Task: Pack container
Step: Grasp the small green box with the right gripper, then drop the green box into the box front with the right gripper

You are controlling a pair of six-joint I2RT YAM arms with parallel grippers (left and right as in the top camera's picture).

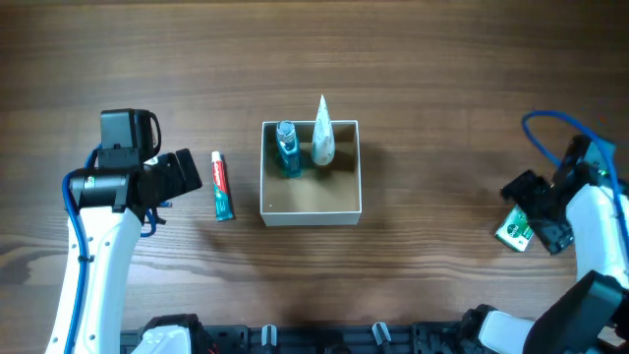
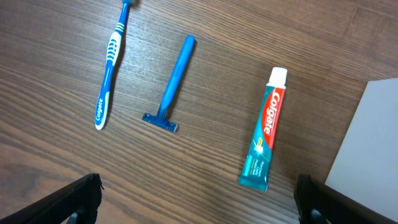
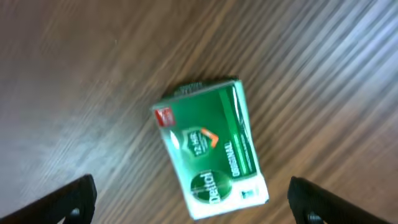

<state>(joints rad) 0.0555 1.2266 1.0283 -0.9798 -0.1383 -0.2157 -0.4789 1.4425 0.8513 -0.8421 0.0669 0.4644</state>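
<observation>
The container [image 1: 311, 214] is a square white-walled box with a tan inside at the table's centre. A blue bottle [image 1: 287, 147] and a white tube [image 1: 322, 138] stand in its far half. A Colgate toothpaste tube [image 1: 223, 185] lies just left of it and also shows in the left wrist view [image 2: 266, 138]. My left gripper [image 2: 199, 202] is open and empty above the table, left of the toothpaste. My right gripper [image 3: 193, 199] is open over a green Dettol soap box [image 3: 211, 149] at the far right [image 1: 515, 232], not touching it.
A blue toothbrush [image 2: 109, 68] and a blue razor [image 2: 173, 84] lie on the wood left of the toothpaste; in the overhead view the left arm [image 1: 128, 172] hides them. The container's white wall [image 2: 367, 137] shows at the right edge of the left wrist view.
</observation>
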